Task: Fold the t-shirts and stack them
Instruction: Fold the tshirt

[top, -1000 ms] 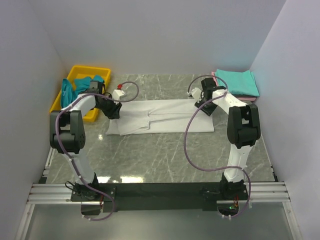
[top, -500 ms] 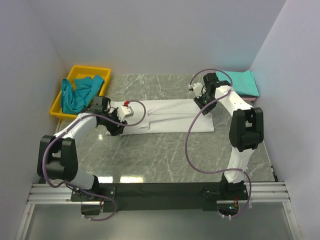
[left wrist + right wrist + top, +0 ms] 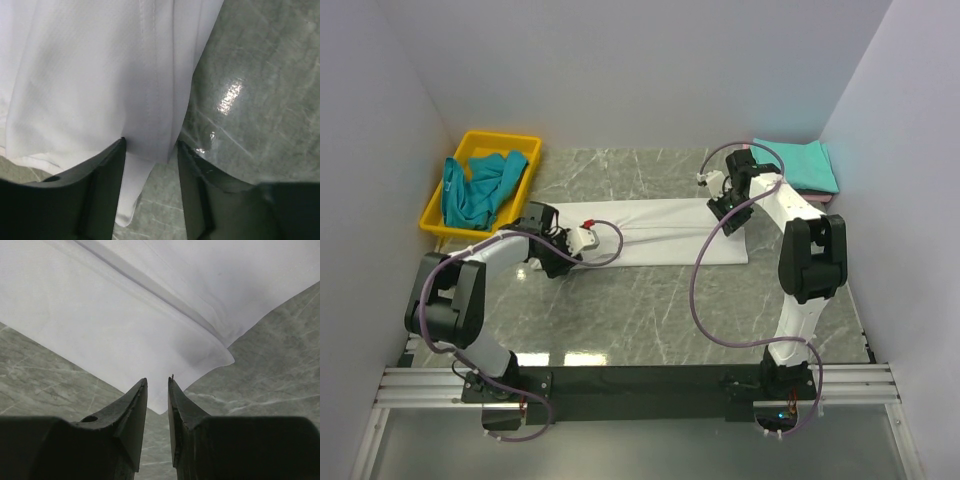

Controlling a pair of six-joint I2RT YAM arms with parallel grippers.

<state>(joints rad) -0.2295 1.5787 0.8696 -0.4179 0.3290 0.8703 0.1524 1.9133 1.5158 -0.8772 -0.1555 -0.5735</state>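
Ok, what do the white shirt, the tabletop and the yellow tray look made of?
White shirt: soft matte fabric, probably cotton; fine knit texture, stitched seam, folds. Tabletop: glossy grey-green marble look, veins and glare; stone or laminate, cannot tell. Yellow tray: likely plastic; smooth even colour, moulded rim.

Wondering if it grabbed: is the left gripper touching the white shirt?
Touching. Left wrist view: the white shirt fills the gap between both fingers of the left gripper.

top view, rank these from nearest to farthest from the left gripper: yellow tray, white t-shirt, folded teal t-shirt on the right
1. white t-shirt: mid-table, its left end between the fingers of the left gripper.
2. yellow tray: back-left corner, behind the gripper.
3. folded teal t-shirt: back-right corner, across the table.
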